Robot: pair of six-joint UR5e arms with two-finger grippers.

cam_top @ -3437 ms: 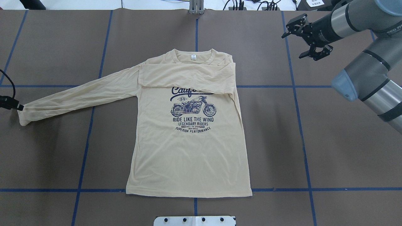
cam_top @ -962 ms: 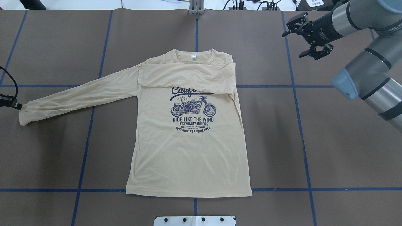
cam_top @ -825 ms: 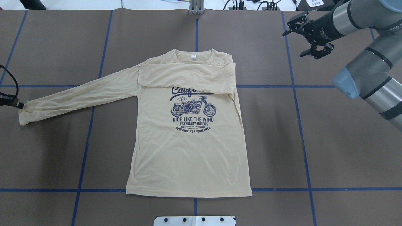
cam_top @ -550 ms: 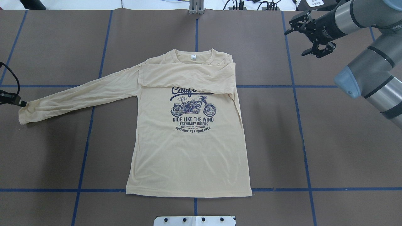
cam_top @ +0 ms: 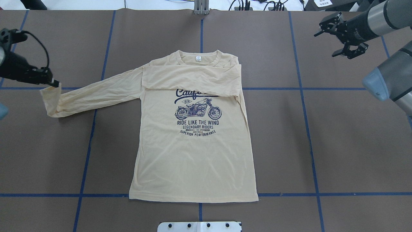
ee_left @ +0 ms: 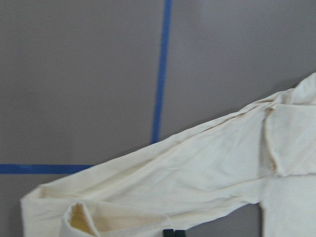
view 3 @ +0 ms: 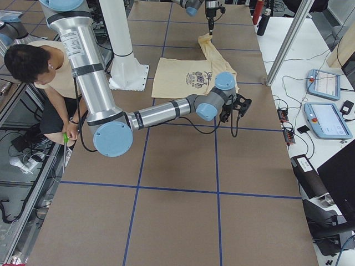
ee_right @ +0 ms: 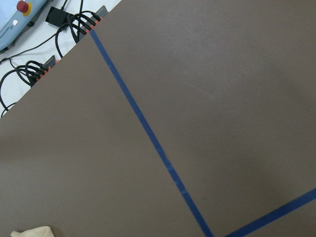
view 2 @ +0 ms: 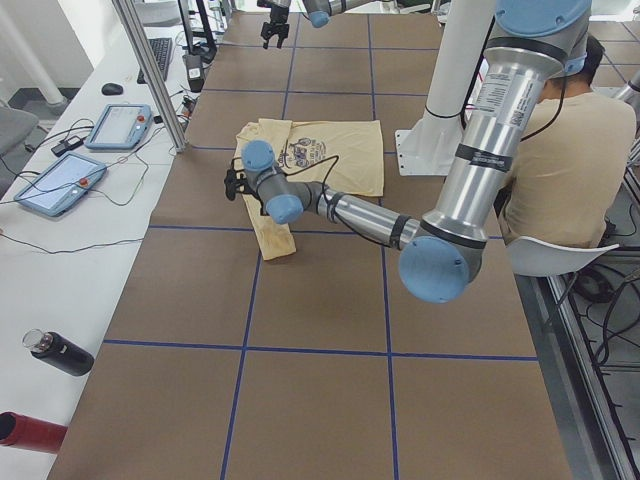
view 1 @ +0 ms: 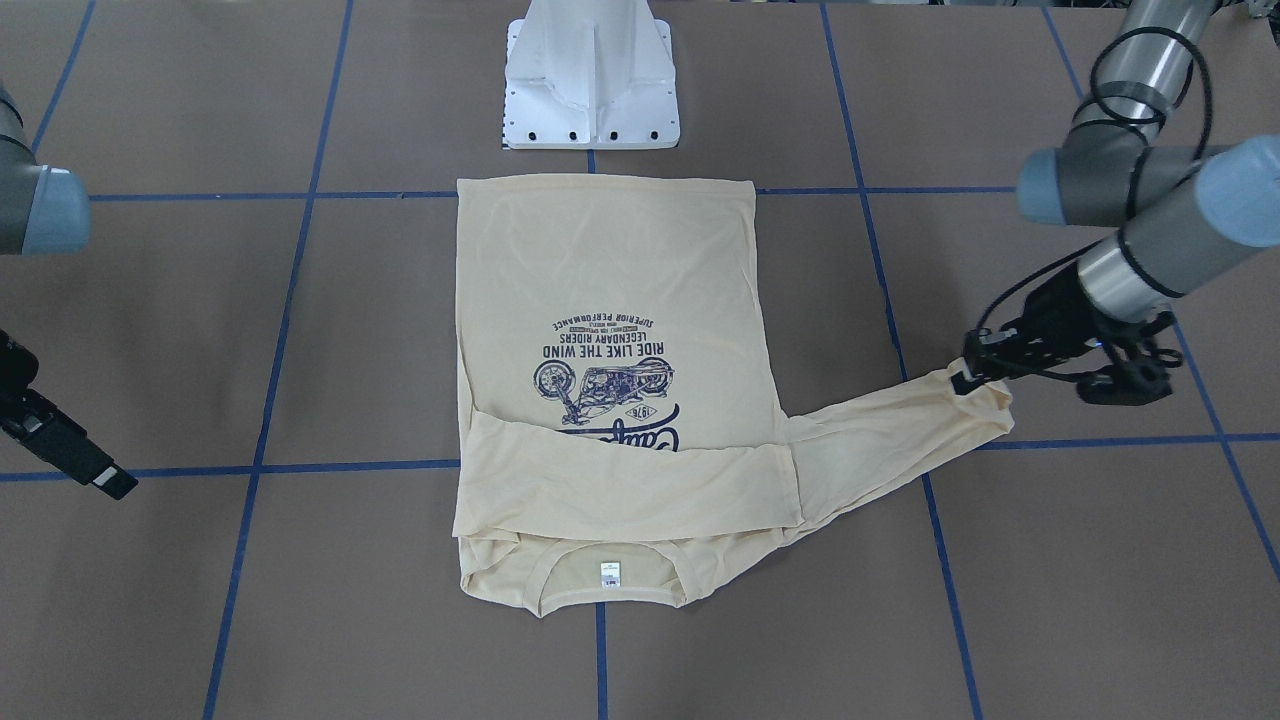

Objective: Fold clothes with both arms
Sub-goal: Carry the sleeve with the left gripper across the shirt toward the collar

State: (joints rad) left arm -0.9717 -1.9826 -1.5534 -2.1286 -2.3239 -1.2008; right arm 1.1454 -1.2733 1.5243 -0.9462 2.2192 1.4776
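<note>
L tool (cam_top: 54, 84) grips T-shirt (cam_top: 193, 161) cuff (cam_top: 48, 96) edge; R tool (cam_top: 325, 44) spread, well apart.

Thin matt cloth T-shirt (cam_top: 193, 161), matt paper-like brown table (cam_top: 354, 145)

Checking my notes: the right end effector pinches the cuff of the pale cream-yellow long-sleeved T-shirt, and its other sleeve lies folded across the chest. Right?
Wrong arm: the left end effector pinches the cuff of the pale cream-yellow long-sleeved T-shirt, as the overhead exterior view shows. The right end effector hangs open, clear of it. The rest stands.
</note>
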